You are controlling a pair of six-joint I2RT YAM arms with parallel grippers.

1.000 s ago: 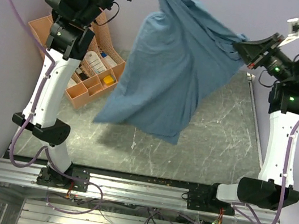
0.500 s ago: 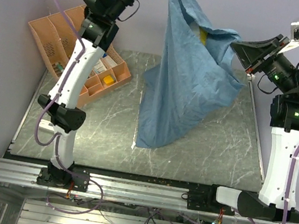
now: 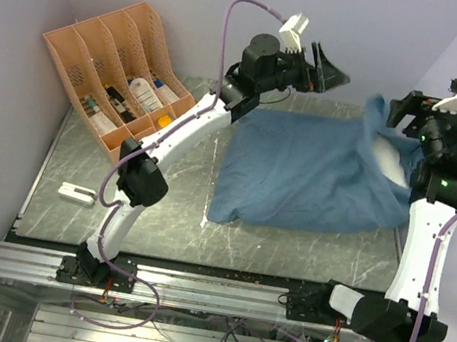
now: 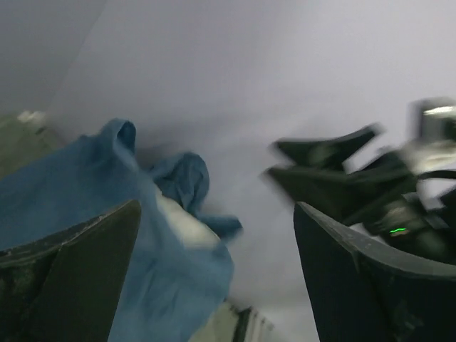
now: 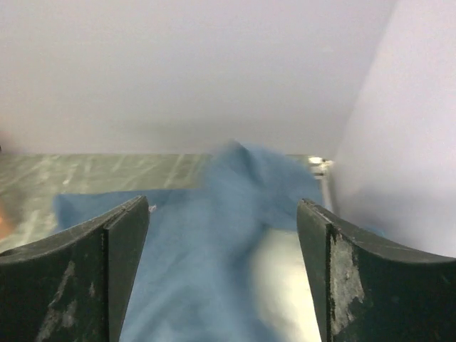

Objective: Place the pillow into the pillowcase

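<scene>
Heads up: your left fingers (image 4: 68, 281) hang wide open, empty. The pillowcase (image 3: 297, 178) lies on the tabletop (image 3: 166, 204), pillow (image 3: 391, 160) peeking from its right mouth. Right fingers (image 5: 370, 285) gape empty too; a careless nudge there could drag it out.

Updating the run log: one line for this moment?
pillowcase: lying on table | pillow: inside, white visible at opening | left gripper: jaws open, empty | right gripper: jaws open, empty

orange organizer (image 3: 80, 48) (small items inside), white gadget (image 3: 77, 193), marbled table (image 3: 164, 217)
</scene>
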